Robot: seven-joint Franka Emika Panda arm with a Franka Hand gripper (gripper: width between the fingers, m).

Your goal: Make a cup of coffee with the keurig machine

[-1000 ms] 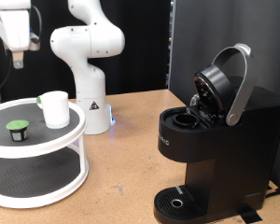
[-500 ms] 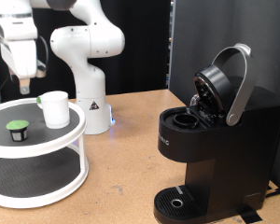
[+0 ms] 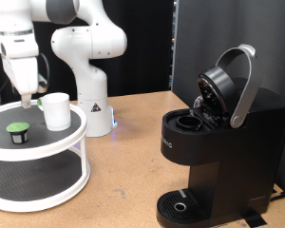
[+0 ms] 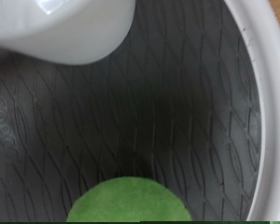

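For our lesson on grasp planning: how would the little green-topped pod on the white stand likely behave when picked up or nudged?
The pod looks small, so probably light. It sits flat on the stand's ribbed dark mat, so it probably will not slide easily or roll. Its green top seems thin, perhaps easily dented. The end effector hangs above it, beside the cup.

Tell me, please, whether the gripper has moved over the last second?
Yes. The gripper has come down and toward the exterior view's right, nearer the cup on the white tiered stand.

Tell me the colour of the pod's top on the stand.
Green top on the pod, dark body; the exterior view shows it best.
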